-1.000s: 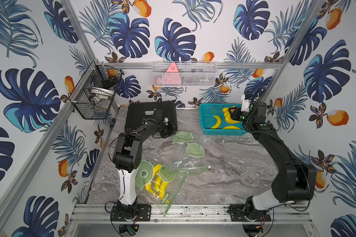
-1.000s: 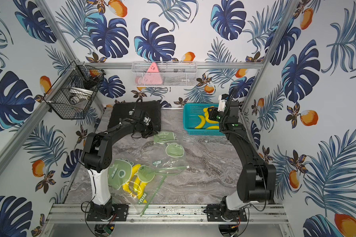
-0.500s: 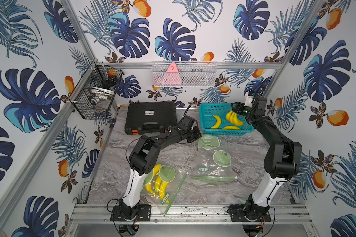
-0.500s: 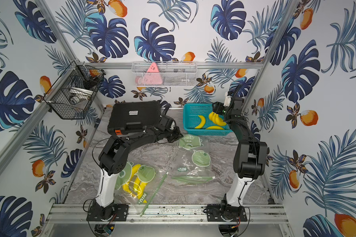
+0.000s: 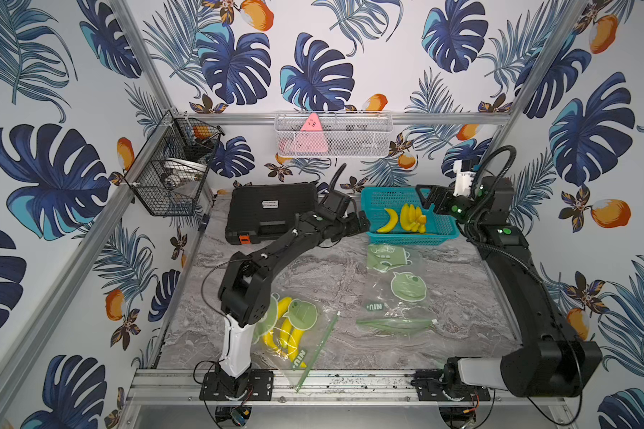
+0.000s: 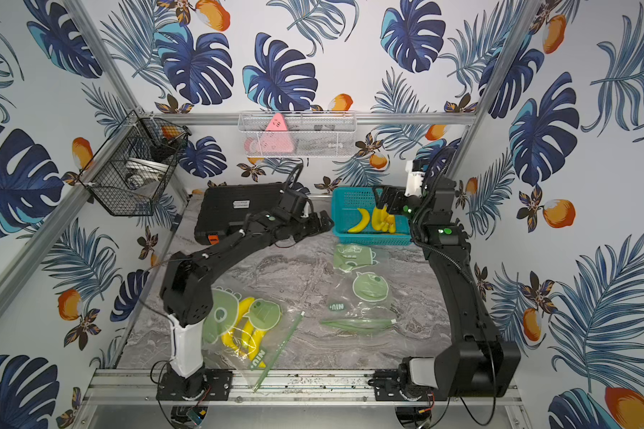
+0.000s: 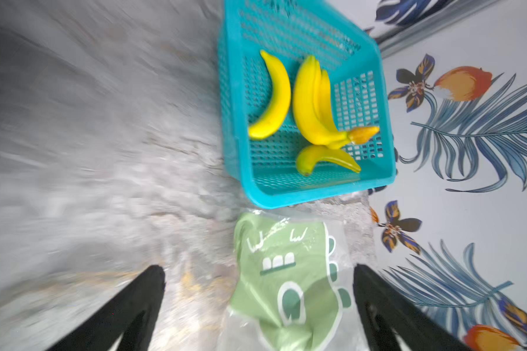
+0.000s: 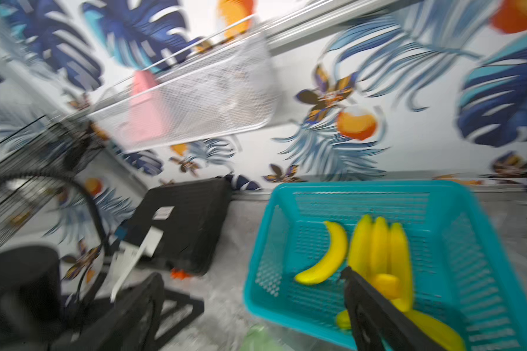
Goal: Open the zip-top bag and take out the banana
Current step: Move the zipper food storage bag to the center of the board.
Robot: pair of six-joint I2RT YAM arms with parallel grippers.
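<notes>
Hanging over the tabletop (image 5: 313, 271) by the basket (image 5: 409, 237), near an empty bag (image 5: 406, 288) but well apart from the front zip-top bag (image 5: 315, 349), left pincer (image 5: 361, 224) and right pincer (image 5: 429, 198) are gaping empty, risking a wrong grab missing the bagged bananas (image 5: 284, 330).

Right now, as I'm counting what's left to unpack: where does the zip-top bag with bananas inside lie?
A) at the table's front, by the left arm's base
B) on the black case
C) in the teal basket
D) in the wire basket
A: the filled bag lies at the front by the left arm's base; the other bag, near the teal basket, looks empty.
</notes>
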